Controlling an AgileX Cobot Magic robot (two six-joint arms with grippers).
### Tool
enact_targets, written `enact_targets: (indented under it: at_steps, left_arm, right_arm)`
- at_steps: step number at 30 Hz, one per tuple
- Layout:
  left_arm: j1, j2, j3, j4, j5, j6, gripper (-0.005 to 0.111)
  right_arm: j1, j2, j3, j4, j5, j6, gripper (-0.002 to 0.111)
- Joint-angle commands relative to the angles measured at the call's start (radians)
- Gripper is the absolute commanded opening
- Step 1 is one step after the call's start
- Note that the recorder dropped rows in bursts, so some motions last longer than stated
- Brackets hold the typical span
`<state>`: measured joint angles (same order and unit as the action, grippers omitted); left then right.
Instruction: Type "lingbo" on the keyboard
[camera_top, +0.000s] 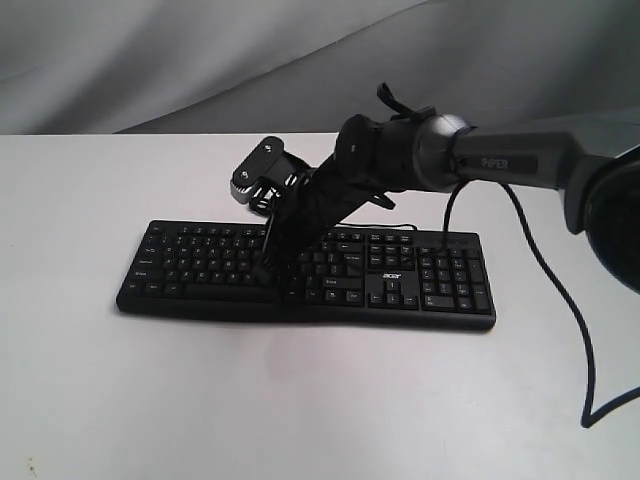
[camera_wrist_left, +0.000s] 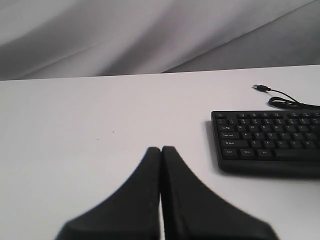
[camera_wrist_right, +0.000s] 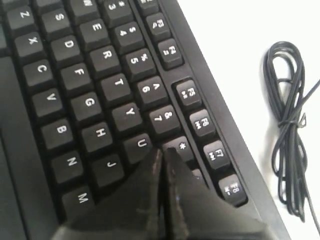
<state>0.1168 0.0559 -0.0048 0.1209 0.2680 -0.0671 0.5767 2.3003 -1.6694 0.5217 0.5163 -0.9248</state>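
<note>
The black keyboard (camera_top: 200, 262) lies flat on the white table, number pad to the right. My right gripper (camera_top: 268, 262) reaches across from the right and points down onto the middle letter keys. Close up, the right gripper (camera_wrist_right: 162, 151) is shut with nothing in it. Its tips rest on the keyboard (camera_wrist_right: 90, 90) just past the U key (camera_wrist_right: 142, 144) and beside the 8/* key (camera_wrist_right: 181, 146), hiding the key beneath. My left gripper (camera_wrist_left: 161, 149) is shut and empty, held well above bare table left of the keyboard (camera_wrist_left: 270, 142). It is out of the exterior view.
The keyboard's thin black cable (camera_wrist_right: 290, 125) lies coiled on the table behind the function row, and its loose USB plug (camera_wrist_left: 258, 87) rests on the table. The right arm's own cable (camera_top: 560, 300) hangs at the right. A grey cloth backdrop (camera_top: 200, 60) stands behind the table.
</note>
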Motion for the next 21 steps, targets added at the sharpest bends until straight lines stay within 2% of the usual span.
enact_targets:
  at_steps: [1,12,21]
  left_arm:
    - [0.001,0.004,0.005,-0.004,-0.006,-0.002,0.001]
    - [0.001,0.004,0.005,-0.004,-0.006,-0.002,0.001]
    - [0.001,0.004,0.005,-0.004,-0.006,-0.002,0.001]
  right_arm:
    - [0.02,-0.03,-0.002,-0.006,0.018,-0.005,0.0]
    - [0.08,-0.028,-0.002,0.009,0.017,-0.011,0.0]
    - [0.082,-0.026,-0.002,0.003,0.021,-0.009,0.0]
